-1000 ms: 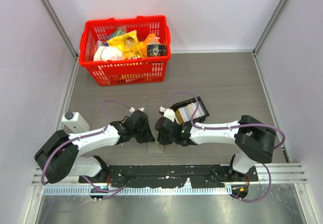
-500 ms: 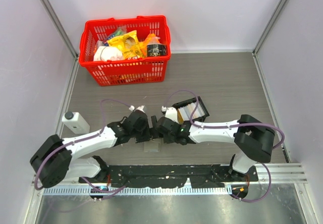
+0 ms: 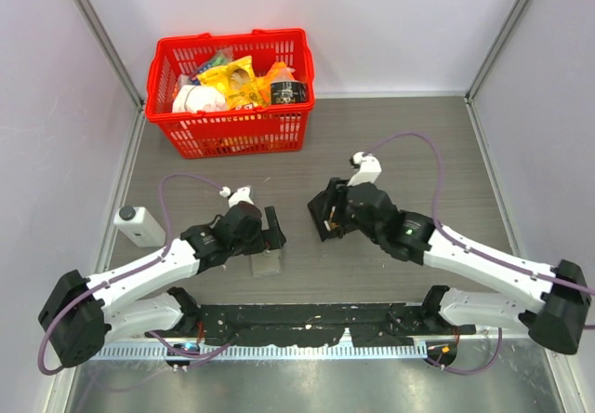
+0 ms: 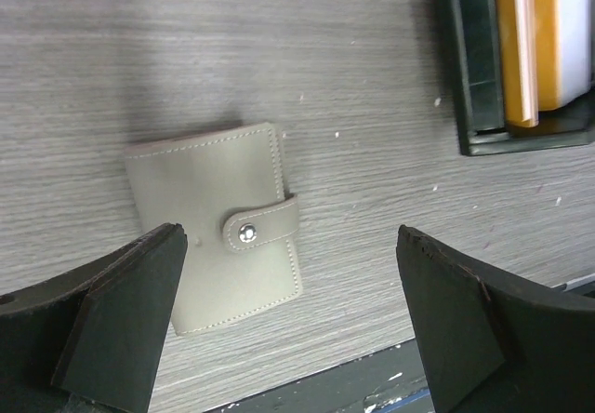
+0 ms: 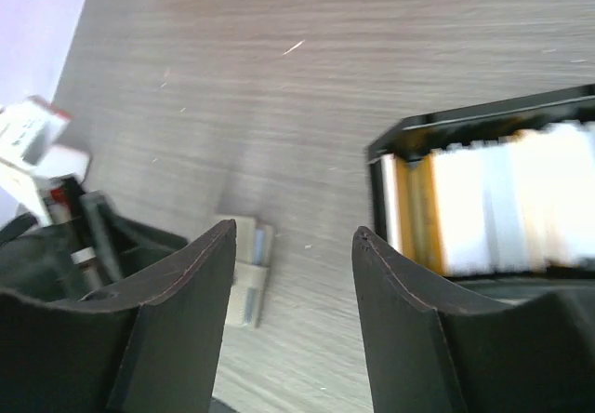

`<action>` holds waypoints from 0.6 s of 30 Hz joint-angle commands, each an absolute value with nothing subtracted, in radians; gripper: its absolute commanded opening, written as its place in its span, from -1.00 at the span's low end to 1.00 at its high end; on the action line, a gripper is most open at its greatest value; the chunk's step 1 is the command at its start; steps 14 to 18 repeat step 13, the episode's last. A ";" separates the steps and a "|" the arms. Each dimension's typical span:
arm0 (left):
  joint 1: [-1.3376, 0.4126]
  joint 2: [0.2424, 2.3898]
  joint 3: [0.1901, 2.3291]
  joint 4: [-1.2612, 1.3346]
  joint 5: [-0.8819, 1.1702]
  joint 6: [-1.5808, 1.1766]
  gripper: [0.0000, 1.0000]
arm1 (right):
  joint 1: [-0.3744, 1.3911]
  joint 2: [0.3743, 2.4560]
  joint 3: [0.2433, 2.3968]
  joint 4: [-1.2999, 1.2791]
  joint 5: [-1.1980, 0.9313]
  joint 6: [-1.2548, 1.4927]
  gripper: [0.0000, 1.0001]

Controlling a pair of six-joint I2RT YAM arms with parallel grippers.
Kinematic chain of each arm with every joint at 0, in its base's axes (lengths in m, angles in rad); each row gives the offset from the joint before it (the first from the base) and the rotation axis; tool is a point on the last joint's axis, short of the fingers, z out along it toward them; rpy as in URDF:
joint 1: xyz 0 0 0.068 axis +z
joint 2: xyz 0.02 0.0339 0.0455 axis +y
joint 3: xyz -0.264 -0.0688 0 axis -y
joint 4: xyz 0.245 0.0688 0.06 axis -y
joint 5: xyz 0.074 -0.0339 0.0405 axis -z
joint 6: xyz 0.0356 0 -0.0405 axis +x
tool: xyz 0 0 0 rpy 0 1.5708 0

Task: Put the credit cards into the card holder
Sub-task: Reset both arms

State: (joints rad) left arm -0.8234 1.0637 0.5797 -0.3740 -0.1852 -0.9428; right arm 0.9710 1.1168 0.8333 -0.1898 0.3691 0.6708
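The left claw (image 4: 293,301) hangs spread wide and empty just above the card holder (image 4: 214,232), which lies flat on the table (image 4: 353,78) with its flap snapped shut, so it looks poised to pin or lift the holder for opening. The right claw (image 5: 293,320), likewise open and holding nothing, hovers beside the black tray (image 5: 483,120) where the credit cards (image 5: 502,208) stand on edge, probably to draw one out. From above, the right arm covers most of the tray. The right wrist view is blurred, so the cards cannot be counted, and the holder's pockets are hidden.
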 commanded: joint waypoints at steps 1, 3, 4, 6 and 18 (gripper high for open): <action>-0.822 1.009 0.660 -0.396 -0.265 -0.878 0.99 | 0.889 1.004 0.779 -0.317 0.517 0.637 0.18; -0.822 1.000 0.681 -0.425 -0.323 -0.859 0.99 | 0.809 0.961 0.756 -0.363 0.526 0.626 0.21; -0.819 1.000 0.687 -0.433 -0.359 -0.842 0.99 | 0.746 0.947 0.749 -0.376 0.534 0.620 0.22; -0.801 1.018 0.706 -0.451 -0.377 -0.810 0.99 | 0.628 0.901 0.720 -0.388 0.525 0.572 0.31; -0.626 1.106 0.758 -0.465 -0.324 -0.715 0.99 | 0.190 0.905 0.675 -0.365 0.429 0.497 0.42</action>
